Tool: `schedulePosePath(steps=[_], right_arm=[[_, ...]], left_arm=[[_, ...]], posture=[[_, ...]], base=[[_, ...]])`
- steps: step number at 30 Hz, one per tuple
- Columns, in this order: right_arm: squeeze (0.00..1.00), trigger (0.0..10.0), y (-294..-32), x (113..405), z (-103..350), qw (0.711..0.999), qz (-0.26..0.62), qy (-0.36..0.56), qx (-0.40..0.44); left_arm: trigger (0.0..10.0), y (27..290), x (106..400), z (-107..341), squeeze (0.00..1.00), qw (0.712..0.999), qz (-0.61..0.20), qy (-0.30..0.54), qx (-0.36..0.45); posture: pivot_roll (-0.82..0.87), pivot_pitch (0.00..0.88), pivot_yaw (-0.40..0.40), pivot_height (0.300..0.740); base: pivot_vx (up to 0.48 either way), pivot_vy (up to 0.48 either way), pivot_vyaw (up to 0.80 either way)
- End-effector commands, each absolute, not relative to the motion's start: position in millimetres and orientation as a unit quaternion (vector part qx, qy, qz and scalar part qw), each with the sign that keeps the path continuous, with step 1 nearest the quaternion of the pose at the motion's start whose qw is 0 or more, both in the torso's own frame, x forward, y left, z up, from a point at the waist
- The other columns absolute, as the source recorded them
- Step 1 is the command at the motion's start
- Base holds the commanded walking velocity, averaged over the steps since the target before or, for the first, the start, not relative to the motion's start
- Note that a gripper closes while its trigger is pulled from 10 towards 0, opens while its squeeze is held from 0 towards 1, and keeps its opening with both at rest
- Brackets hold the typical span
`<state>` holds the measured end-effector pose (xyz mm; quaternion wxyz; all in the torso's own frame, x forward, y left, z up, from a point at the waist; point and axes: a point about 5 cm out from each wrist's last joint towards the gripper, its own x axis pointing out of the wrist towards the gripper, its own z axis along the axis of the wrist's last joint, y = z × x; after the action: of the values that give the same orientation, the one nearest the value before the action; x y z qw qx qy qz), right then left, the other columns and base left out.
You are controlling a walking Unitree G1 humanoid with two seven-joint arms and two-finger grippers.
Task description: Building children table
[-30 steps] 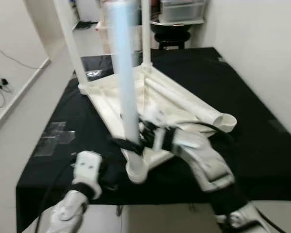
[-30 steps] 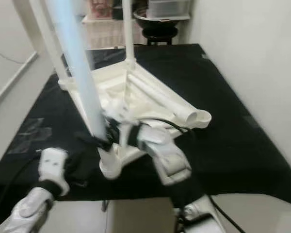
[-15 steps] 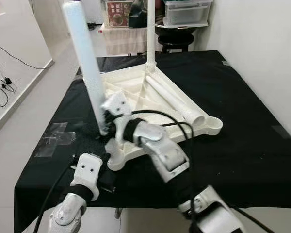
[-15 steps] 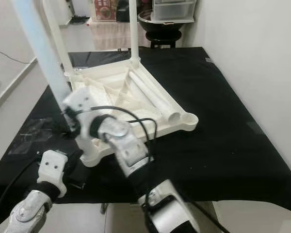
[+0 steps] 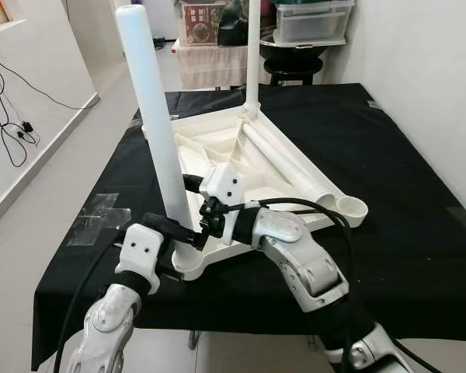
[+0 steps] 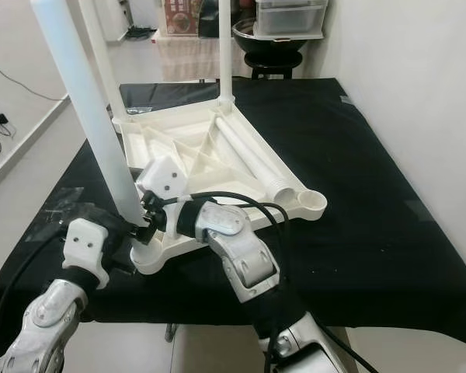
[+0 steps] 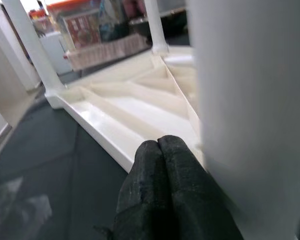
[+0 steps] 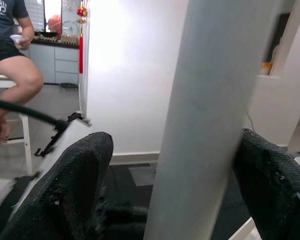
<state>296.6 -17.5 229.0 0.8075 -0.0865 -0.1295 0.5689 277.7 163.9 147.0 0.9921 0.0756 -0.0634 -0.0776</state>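
1. Since half a second ago, the white leg (image 5: 151, 124) stands straighter, and its bottom end now sits in the near corner socket (image 5: 188, 259) of the table top; before, it leaned off to the left of that corner.
2. Also since then, the left tool (image 5: 171, 231) has come up to the foot of the leg, and the right tool (image 5: 199, 211) is right at the leg's low end too.
3. The white table top (image 5: 217, 155) lies upside down on the black counter (image 5: 404, 155).
4. Two more thin white legs stand up at its far corners; one far leg (image 5: 252, 54) is on the right.
5. One loose leg (image 5: 291, 167) lies flat along the right edge of the table top, and an open corner socket (image 5: 352, 208) is at its near end.
6. The right tool is open wide, with one black finger (image 8: 75, 185) on each side of the standing leg (image 8: 210, 100). I cannot tell if the fingers press on it.
7. The left tool (image 7: 160, 150) has its two black fingers pressed tight together, right beside the leg, holding nothing.
8. In the right wrist view, a person (image 8: 12, 65) sits on a stool far back.
9. Clear storage boxes (image 5: 311, 19) are on a shelf past the counter.
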Motion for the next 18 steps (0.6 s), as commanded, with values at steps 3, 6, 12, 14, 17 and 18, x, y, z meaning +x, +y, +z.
schedulePosePath(steps=[3,6,12,14,17,18], right_arm=[[0.0,10.0,-21,276,205,0.753,0.646,-0.071,-0.099],[0.0,10.0,-28,276,203,0.753,0.646,-0.065,-0.104],[0.0,10.0,-67,285,194,0.76,0.632,-0.022,-0.15],[0.0,10.0,-71,286,193,0.762,0.628,-0.016,-0.159],[0.0,10.0,-75,288,192,0.765,0.623,-0.012,-0.166],[0.0,10.0,-75,289,192,0.767,0.619,-0.011,-0.169]], left_arm=[[10.0,202,287,166,0.0,0.992,0.025,-0.093,0.081],[10.0,213,286,166,0.0,0.991,0.051,-0.092,0.088],[10.0,277,270,170,0.0,0.974,0.178,-0.082,0.115],[10.0,286,266,170,0.0,0.971,0.194,-0.08,0.117],[10.0,292,261,167,0.0,0.972,0.199,-0.075,0.102],[10.0,287,261,165,0.0,0.977,0.178,-0.073,0.087]], posture=[[-0.01,0.081,0.055,0.74],[0.0,0.085,0.053,0.74],[0.0,0.088,0.052,0.74],[0.01,0.091,0.049,0.74],[0.02,0.092,0.045,0.74],[0.02,0.091,0.049,0.74]], base=[[0.0,0.0,0.0],[0.0,0.0,0.0],[0.0,0.0,0.0],[0.0,0.0,0.0],[0.0,0.0,0.0],[0.0,0.0,0.0]])
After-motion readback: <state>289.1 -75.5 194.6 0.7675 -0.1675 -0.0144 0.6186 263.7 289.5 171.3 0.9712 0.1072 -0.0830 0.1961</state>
